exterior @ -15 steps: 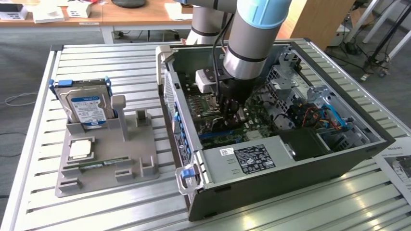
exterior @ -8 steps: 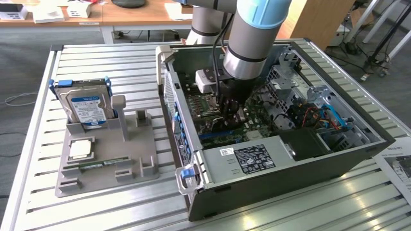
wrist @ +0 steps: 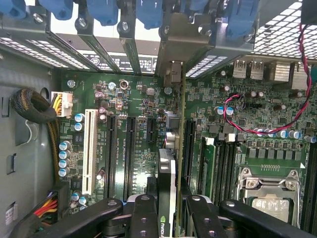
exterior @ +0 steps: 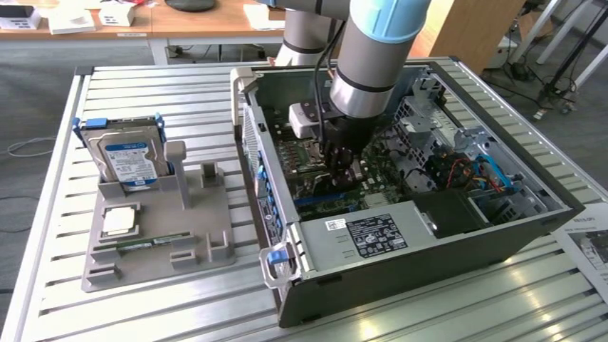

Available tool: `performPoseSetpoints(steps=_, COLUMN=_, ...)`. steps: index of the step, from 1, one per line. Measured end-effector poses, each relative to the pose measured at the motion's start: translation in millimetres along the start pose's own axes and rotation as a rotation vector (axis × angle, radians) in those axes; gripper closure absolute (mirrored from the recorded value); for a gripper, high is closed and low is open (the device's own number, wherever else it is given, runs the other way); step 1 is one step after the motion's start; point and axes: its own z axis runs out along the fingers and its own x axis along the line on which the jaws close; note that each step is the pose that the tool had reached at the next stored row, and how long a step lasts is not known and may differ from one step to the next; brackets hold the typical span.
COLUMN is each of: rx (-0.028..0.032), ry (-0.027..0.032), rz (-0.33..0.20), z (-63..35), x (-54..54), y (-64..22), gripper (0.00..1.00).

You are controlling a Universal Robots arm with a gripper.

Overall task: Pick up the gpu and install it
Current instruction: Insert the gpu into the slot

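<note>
Seen edge-on in the wrist view, the gpu (wrist: 167, 183) is a thin dark card with a green board edge. It stands upright over the green motherboard (wrist: 129, 104), in line with the long black slots. Its silvery end bracket (wrist: 173, 44) reaches the case's rear slot openings. My gripper (wrist: 168, 206) is shut on the card, one black finger (wrist: 143, 210) on each flat side. In the exterior view the gripper (exterior: 344, 160) is lowered deep into the open computer case (exterior: 532, 235). I cannot tell whether the card's edge is seated in a slot.
Blue slot latches (wrist: 148, 12) line the rear of the case. A red cable (wrist: 257, 126) loops near the CPU socket (wrist: 270, 191). To the exterior view's left, a grey holder (exterior: 156, 235) carries a hard drive (exterior: 128, 160), a memory stick (exterior: 142, 244) and a CPU chip (exterior: 119, 221).
</note>
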Motion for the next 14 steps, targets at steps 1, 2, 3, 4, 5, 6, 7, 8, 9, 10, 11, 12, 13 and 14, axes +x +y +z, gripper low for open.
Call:
performPoseSetpoints(steps=1, rx=0.0000, ry=0.0000, rz=0.000, z=0.0, x=0.0, y=0.1, gripper=0.73)
performPoseSetpoints(steps=2, rx=0.0000, ry=0.0000, rz=0.000, z=0.0, x=0.0, y=0.1, gripper=0.73)
performPoseSetpoints(steps=3, rx=-0.0001, ry=-0.0001, rz=0.000, z=0.0, x=0.0, y=0.1, gripper=0.73)
performPoseSetpoints(steps=4, rx=-0.0001, ry=-0.0001, rz=0.000, z=0.0, x=0.0, y=0.1, gripper=0.73)
performPoseSetpoints(steps=5, rx=0.0000, ry=-0.0001, rz=0.000, z=0.0, x=0.0, y=0.1, gripper=0.73)
performPoseSetpoints(steps=6, rx=-0.0001, ry=0.0000, rz=0.000, z=0.0, x=0.0, y=0.1, gripper=0.73)
performPoseSetpoints(steps=7, rx=-0.0001, ry=0.0000, rz=0.000, z=0.0, x=0.0, y=0.2, gripper=0.73)
performPoseSetpoints(steps=8, rx=-0.0001, ry=0.0000, rz=0.000, z=0.0, x=0.0, y=0.2, gripper=0.73)
performPoseSetpoints(steps=9, rx=-0.0001, ry=0.0000, rz=0.000, z=0.0, x=0.0, y=0.2, gripper=0.73)
performPoseSetpoints(steps=10, rx=-0.0001, ry=0.0000, rz=0.000, z=0.0, x=0.0, y=0.1, gripper=0.73)
performPoseSetpoints(steps=11, rx=-0.0001, ry=0.0000, rz=0.000, z=0.0, x=0.0, y=0.2, gripper=0.73)
performPoseSetpoints(steps=12, rx=-0.0001, ry=0.0000, rz=0.000, z=0.0, x=0.0, y=0.1, gripper=0.73)
performPoseSetpoints(steps=13, rx=-0.0001, ry=0.0000, rz=0.000, z=0.0, x=0.0, y=0.2, gripper=0.73)
performPoseSetpoints(steps=14, rx=-0.0001, ry=0.0000, rz=0.000, z=0.0, x=0.0, y=0.1, gripper=0.73)
